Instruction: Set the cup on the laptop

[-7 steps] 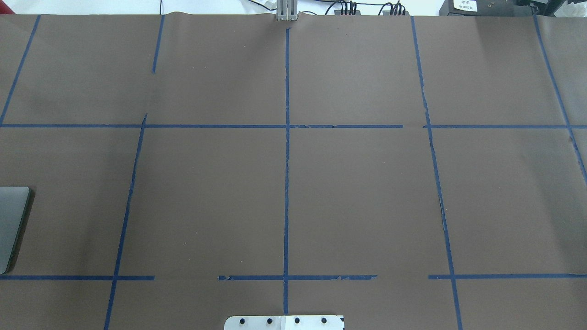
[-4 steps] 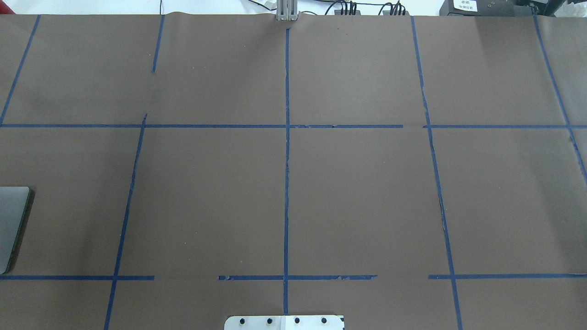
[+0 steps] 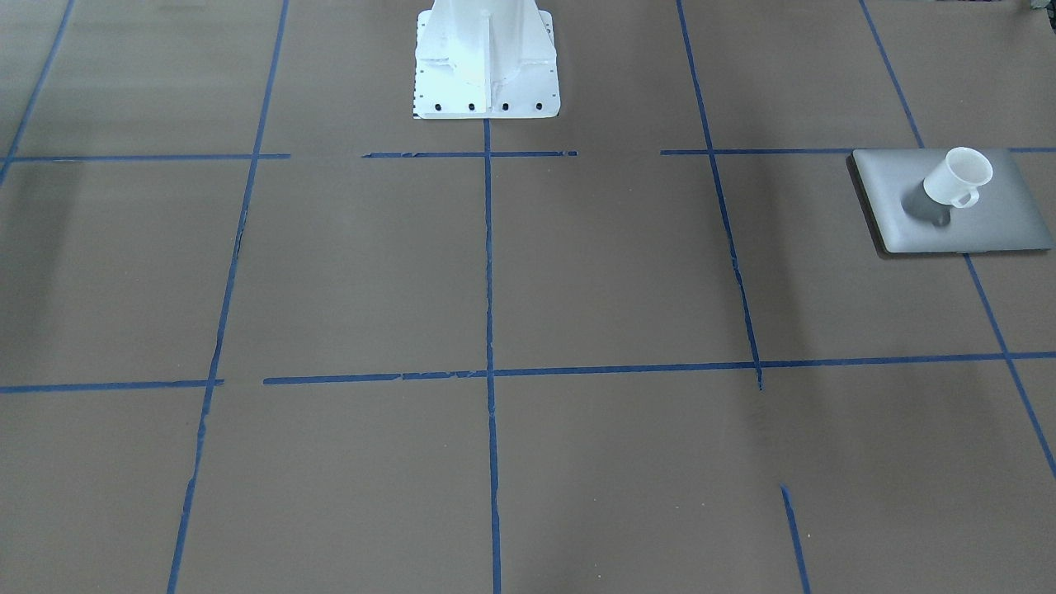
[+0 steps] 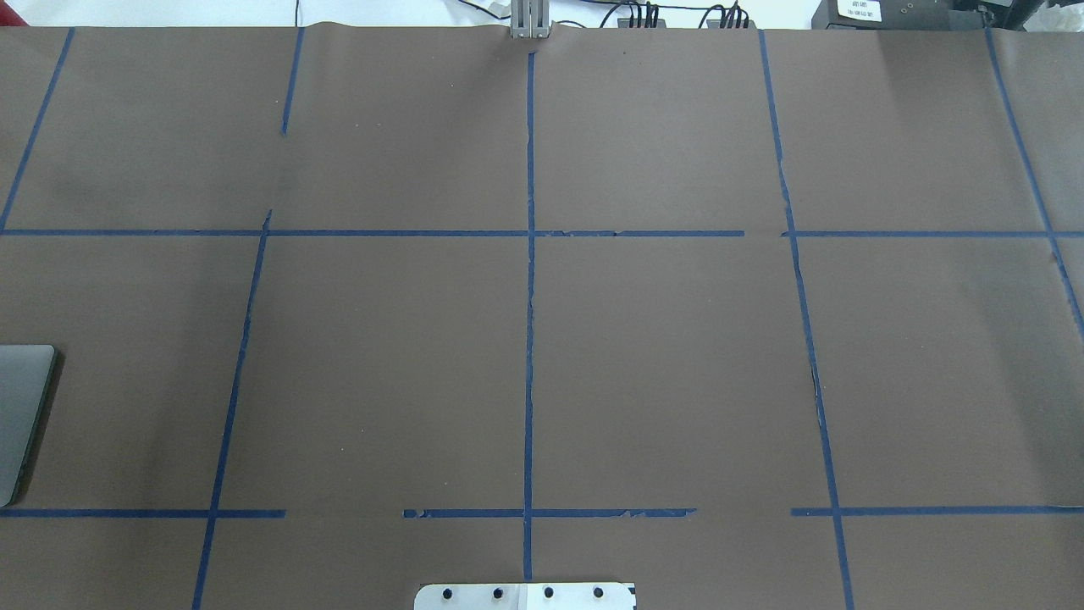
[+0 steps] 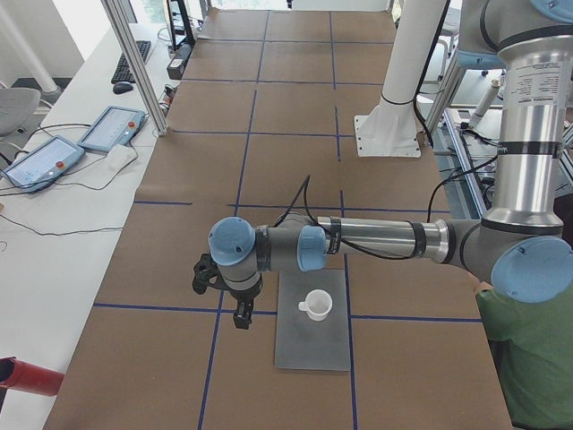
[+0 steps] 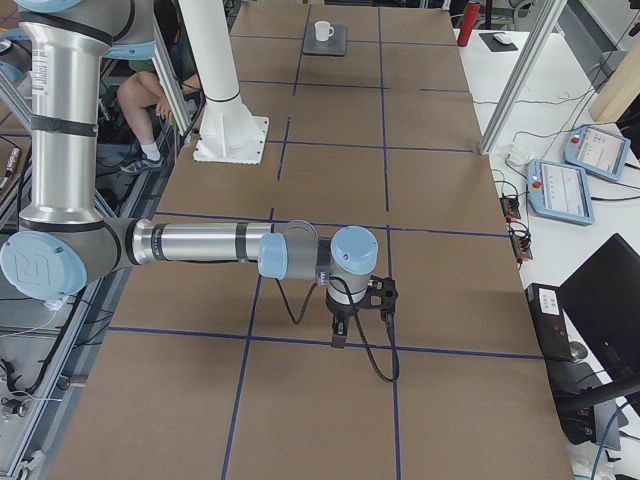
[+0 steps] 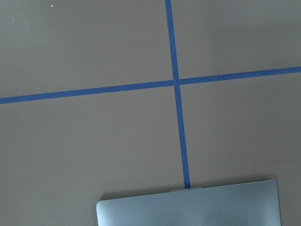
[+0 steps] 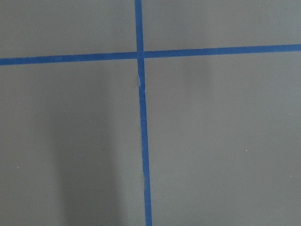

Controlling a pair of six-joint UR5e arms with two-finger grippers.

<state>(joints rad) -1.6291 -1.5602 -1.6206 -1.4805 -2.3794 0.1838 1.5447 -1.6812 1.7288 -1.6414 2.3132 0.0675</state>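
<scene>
The small white cup (image 3: 957,177) stands upright on the closed silver-grey laptop (image 3: 990,223), handle to the side. Both also show in the exterior left view, cup (image 5: 315,305) on laptop (image 5: 313,345), and far off in the exterior right view (image 6: 322,30). The left wrist view shows only the laptop's edge (image 7: 188,207). My left gripper (image 5: 242,319) hangs over the table beside the laptop, apart from the cup; I cannot tell if it is open. My right gripper (image 6: 338,338) hangs over the table's other end; I cannot tell its state.
The white robot pedestal (image 3: 485,66) stands at the table's middle edge. Blue tape lines grid the brown table (image 4: 677,356). Teach pendants (image 5: 112,128) lie on the side bench. A person in green (image 5: 528,358) sits by the left arm's base.
</scene>
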